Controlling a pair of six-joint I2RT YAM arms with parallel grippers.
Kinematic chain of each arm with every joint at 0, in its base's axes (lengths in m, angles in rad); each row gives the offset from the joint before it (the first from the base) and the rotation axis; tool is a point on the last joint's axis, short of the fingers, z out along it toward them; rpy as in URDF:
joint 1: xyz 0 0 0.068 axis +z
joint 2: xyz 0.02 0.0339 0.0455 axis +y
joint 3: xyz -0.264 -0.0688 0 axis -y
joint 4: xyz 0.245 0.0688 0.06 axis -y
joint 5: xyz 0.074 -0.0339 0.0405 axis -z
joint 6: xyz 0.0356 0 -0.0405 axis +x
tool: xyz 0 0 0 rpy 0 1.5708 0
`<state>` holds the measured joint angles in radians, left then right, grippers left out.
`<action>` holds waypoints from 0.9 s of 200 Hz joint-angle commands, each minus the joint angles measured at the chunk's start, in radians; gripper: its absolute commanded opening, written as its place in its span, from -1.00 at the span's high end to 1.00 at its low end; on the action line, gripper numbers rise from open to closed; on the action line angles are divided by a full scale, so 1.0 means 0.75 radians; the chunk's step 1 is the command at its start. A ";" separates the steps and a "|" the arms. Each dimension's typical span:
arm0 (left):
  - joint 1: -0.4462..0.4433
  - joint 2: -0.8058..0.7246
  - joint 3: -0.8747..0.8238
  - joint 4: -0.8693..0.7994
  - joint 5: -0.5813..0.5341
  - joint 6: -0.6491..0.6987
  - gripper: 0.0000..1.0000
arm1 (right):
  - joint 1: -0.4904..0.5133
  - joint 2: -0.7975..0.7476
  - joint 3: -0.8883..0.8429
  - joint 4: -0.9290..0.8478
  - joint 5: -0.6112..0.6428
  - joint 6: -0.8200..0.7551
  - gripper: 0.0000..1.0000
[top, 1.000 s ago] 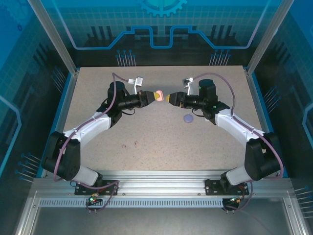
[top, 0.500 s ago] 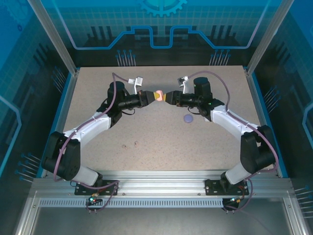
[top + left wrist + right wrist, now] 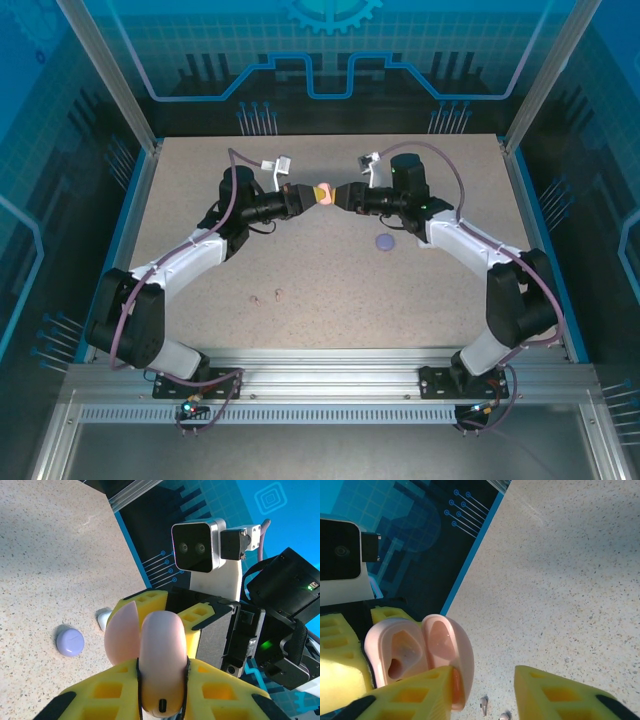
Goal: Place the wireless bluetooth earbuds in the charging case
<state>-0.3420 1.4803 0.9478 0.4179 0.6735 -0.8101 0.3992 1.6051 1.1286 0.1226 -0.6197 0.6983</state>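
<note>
honestly, left claw (image 3: 162, 692) is clamped on the open pink charging case (image 3: 160, 645) in midair, right claw (image 3: 485, 680) part open and closing on it too. the shell looks glossy and light, so i'd pinch its flat sides. earbuds (image 3: 277, 293) lie on the worktop (image 3: 340, 300).

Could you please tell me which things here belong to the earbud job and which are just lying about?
Job in hand: pink charging case, open, in the left gripper; two tiny earbuds on the table.
Lying about for now: purple case on the table; small white item, half hidden behind the pink case.
</note>
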 commanded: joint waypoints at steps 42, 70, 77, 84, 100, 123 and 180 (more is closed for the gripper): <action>-0.013 0.016 0.037 0.062 0.057 -0.013 1.00 | 0.024 0.048 0.069 0.010 -0.031 0.002 0.67; -0.014 0.016 0.035 0.068 0.056 -0.018 1.00 | 0.026 0.050 0.074 0.001 -0.035 -0.003 0.81; -0.014 0.012 0.037 0.068 0.055 -0.019 1.00 | 0.027 0.050 0.072 -0.003 -0.034 -0.005 0.92; -0.014 0.014 0.038 0.065 0.055 -0.016 1.00 | 0.026 0.049 0.069 -0.007 -0.033 -0.008 1.00; -0.013 0.010 0.045 0.060 0.055 -0.012 1.00 | 0.026 0.044 0.060 -0.022 -0.029 -0.019 1.00; -0.014 0.008 0.052 0.057 0.054 -0.012 1.00 | 0.026 0.044 0.058 -0.043 -0.025 -0.033 0.79; -0.014 0.010 0.057 0.058 0.052 -0.020 1.00 | 0.026 0.045 0.070 -0.061 -0.046 -0.051 1.00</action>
<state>-0.3420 1.4918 0.9478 0.4225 0.6594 -0.8135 0.4015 1.6238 1.1542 0.1051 -0.6395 0.6792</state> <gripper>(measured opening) 0.201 0.052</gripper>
